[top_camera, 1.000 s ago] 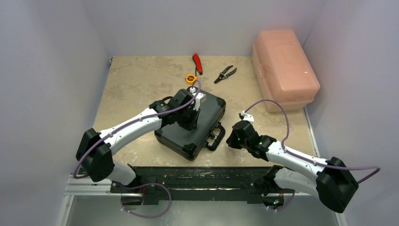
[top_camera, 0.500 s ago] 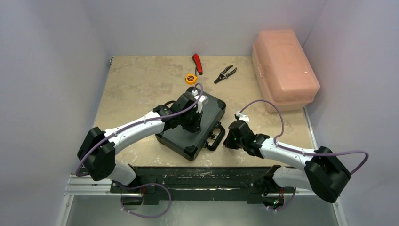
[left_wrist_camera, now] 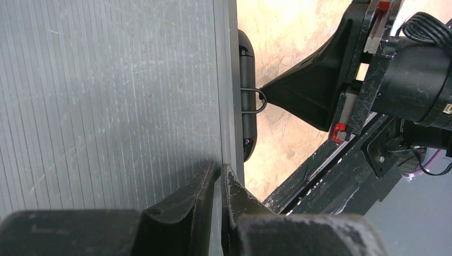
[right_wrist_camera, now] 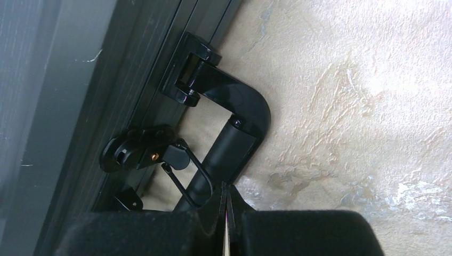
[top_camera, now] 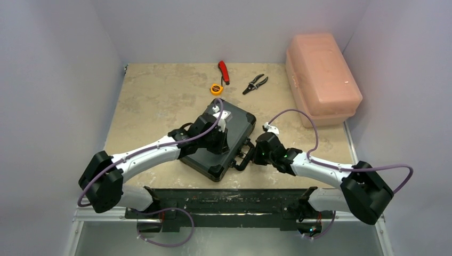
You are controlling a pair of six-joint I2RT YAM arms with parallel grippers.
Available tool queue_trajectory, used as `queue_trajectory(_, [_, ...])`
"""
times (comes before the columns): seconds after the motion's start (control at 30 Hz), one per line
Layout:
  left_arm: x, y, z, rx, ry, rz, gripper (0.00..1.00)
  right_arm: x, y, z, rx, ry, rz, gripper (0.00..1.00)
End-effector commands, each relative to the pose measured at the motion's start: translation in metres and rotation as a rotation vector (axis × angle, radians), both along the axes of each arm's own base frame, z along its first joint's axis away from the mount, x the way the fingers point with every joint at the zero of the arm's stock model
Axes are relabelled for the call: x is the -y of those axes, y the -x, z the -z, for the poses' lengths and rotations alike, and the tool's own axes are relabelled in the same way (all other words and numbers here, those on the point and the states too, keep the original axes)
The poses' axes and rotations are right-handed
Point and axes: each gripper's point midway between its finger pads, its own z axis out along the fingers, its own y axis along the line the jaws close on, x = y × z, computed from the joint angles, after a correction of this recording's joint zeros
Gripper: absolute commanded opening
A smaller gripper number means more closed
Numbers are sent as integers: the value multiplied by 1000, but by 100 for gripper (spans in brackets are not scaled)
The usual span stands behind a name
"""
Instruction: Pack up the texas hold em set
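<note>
- The worktop shows no loose chips, decks or buttons in the overhead view. I judge that the set's pieces are already inside the case.
- A pink box sits at 2 o'clock on the worktop, well apart from the job and no part of it.
- The black briefcase lies flat at the centre with its lid down and its handle side turned toward 4 o'clock. Loading and closing look done. What seems left is fastening the front.
- The left end effector has its fingers pressed nearly together with nothing between them. The tips rest on the ribbed lid just inside the front edge, apparently holding the lid down.
- The right end effector is pressed shut and holds nothing. It comes in from 4 o'clock, and its tip meets the case front right at the clasp.
- The handle lies folded out onto the worktop, not gripped.
- The latch beside the handle has its wire loop sticking out from the case. It looks unfastened, so snapping it shut is probably the step in hand. Whether a second clasp is done I cannot tell.
- Pliers, a red-handled tool and a yellow tape measure lie at 12 o'clock beyond the case, untouched.
</note>
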Motion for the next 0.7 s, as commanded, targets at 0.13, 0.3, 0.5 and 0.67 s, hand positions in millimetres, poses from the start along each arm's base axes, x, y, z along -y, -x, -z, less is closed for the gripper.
queue_trajectory(0.13, [-38,47,58,-182,-176,12,9,-13,-12,-17,43,-37,-17,0])
queue_trajectory(0.3, [-42,52,62,-189,-177,8,9,-16,-14,-20,43,-42,-23,0])
queue_trajectory(0.5, [-47,56,68,-197,-185,3,9,-21,-17,-24,48,-47,-34,0])
queue_trajectory(0.67, [-50,59,71,-202,-184,-3,8,-27,-23,-29,55,-52,-44,0])
